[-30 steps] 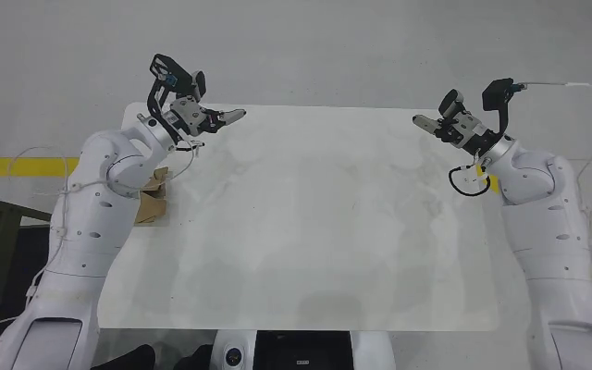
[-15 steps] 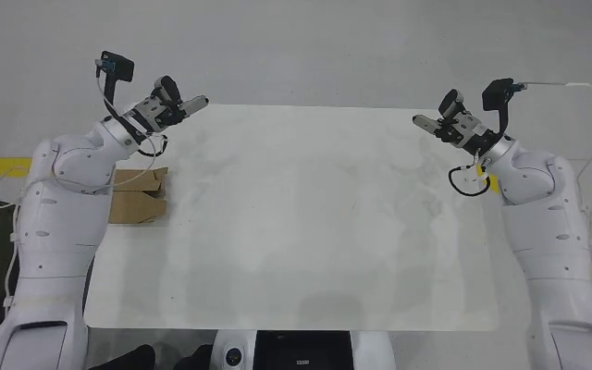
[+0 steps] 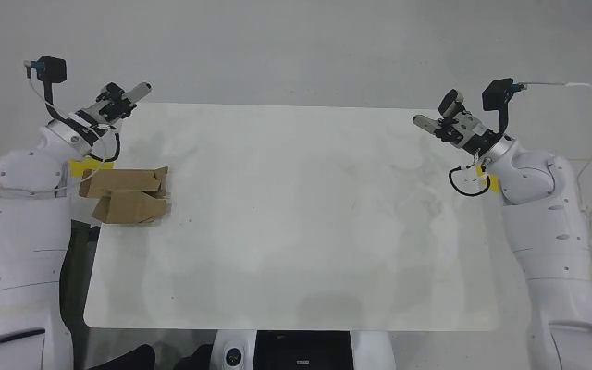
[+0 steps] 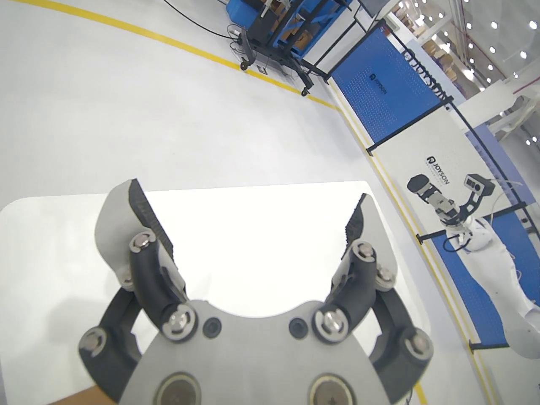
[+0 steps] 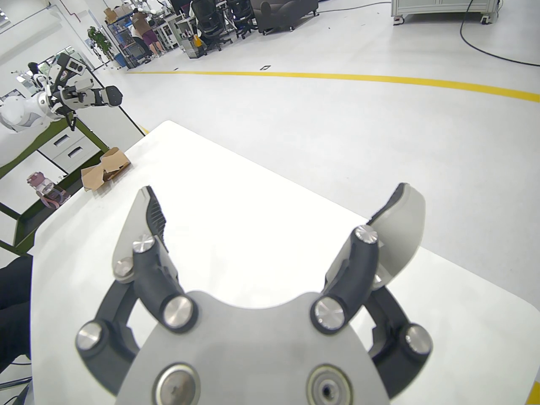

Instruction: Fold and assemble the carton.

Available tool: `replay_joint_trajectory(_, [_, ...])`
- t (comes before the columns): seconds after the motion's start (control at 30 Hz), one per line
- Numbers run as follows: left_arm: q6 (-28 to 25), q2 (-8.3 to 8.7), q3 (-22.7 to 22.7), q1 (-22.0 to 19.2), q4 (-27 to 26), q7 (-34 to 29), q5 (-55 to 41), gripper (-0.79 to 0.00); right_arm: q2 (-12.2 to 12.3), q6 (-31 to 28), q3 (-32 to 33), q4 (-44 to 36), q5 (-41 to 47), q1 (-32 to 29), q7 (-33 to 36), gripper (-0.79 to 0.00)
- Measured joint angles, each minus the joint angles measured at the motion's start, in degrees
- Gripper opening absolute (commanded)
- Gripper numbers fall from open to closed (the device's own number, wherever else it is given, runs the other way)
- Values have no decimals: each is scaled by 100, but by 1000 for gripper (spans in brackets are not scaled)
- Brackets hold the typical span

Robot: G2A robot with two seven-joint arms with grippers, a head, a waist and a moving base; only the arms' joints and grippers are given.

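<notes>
carton [image 3: 129, 205], one, brown, at one table's [image 3: 305, 231] edge

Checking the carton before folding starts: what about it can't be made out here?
Top view: upper flaps of the carton hide its panels beneath.
Right wrist view: it is too far and small to read creases.
Left wrist view: a tan sliver, cut off by the left gripper and frame edge.

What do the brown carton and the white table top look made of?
Flattened brown carton: matte cardboard, judging by its tan colour and creased flaps. White rounded-corner table top: smooth, faintly glossy, perhaps laminate or plastic; soft reflections show.
</notes>
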Motion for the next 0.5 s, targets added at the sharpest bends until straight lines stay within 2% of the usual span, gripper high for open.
replay_joint_trajectory(0.27, [340, 80, -272, 69, 236, -49, -46, 0, 0, 0, 0, 0, 0, 0, 0, 0])
replay_joint_trajectory(0.5, [660, 158, -506, -23, 685, -252, -282, 0, 0, 0, 0, 0, 0, 0, 0, 0])
